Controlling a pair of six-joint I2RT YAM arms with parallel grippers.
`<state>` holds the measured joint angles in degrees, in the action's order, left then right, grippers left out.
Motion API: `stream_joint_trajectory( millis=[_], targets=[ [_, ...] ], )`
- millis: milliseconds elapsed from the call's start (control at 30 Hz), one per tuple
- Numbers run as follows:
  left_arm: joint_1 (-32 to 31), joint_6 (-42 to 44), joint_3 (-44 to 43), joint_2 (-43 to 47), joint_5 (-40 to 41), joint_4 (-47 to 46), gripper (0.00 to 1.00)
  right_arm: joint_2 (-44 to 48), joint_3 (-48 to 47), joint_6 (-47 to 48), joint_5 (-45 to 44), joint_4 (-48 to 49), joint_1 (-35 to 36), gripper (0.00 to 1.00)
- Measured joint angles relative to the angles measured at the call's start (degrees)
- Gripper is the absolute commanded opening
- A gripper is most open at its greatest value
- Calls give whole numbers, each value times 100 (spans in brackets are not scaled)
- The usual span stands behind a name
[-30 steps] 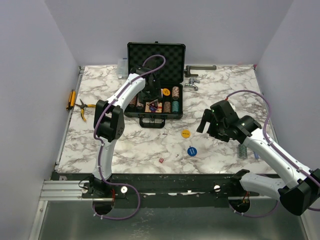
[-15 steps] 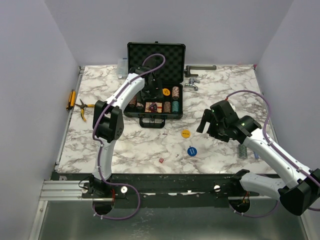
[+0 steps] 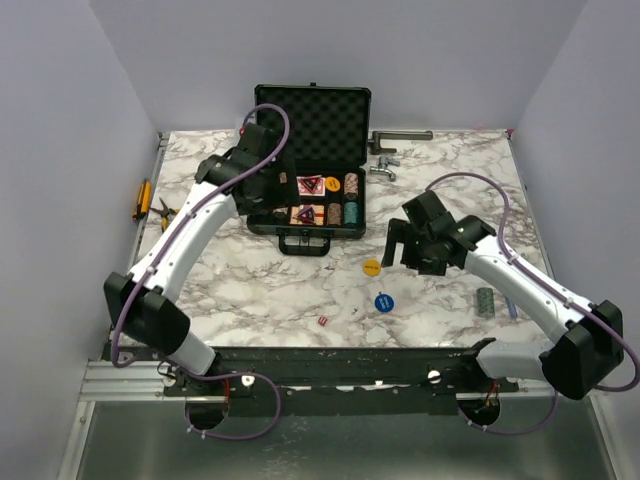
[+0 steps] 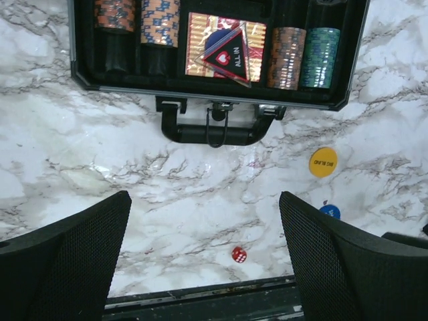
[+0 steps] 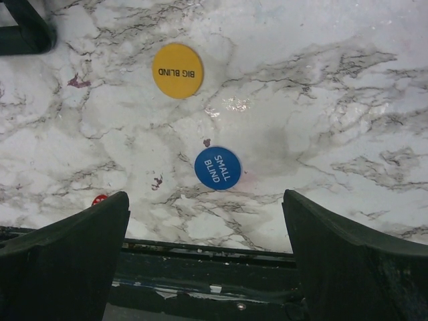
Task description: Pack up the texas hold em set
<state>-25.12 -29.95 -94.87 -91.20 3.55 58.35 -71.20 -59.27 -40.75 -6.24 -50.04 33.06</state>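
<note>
The black foam-lined briefcase (image 3: 310, 120) lies open at the table's back. In the left wrist view its tray (image 4: 348, 73) holds orange chip stacks (image 4: 160, 20), cards topped by a red "ALL IN" triangle (image 4: 227, 55), a brown stack (image 4: 287, 57) and a teal stack (image 4: 319, 57). My left gripper (image 3: 265, 195) hovers open and empty by the case's left front (image 4: 204, 261). A yellow disc (image 3: 371, 267) (image 5: 177, 70), a blue disc (image 3: 383, 301) (image 5: 218, 168) and a red die (image 3: 322, 321) (image 4: 237, 254) lie on the marble. My right gripper (image 3: 395, 245) hangs open above the discs (image 5: 207, 261).
A teal chip stack (image 3: 485, 301) stands alone at the right. Metal tools (image 3: 395, 150) lie right of the case, a clear box (image 3: 245, 135) to its left, and pliers (image 3: 165, 212) at the left edge. The case handle (image 4: 207, 130) faces the near edge.
My left gripper has opened and drawn back out of the case, its elbow swinging far left. The right gripper has moved left toward the yellow disc.
</note>
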Motion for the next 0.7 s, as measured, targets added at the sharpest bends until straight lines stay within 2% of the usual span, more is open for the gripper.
stream_joint_trajectory(
  millis=[167,400,700],
  targets=[
    [0,94,1202,1178,105,-186,98,-407,-149,170,190,144,0,100],
    [26,238,2614,3018,245,-382,99,-909,-275,190,415,409,2,100],
    [42,367,3665,4708,116,-562,98,-1670,-457,179,461,573,44,100]
  ],
)
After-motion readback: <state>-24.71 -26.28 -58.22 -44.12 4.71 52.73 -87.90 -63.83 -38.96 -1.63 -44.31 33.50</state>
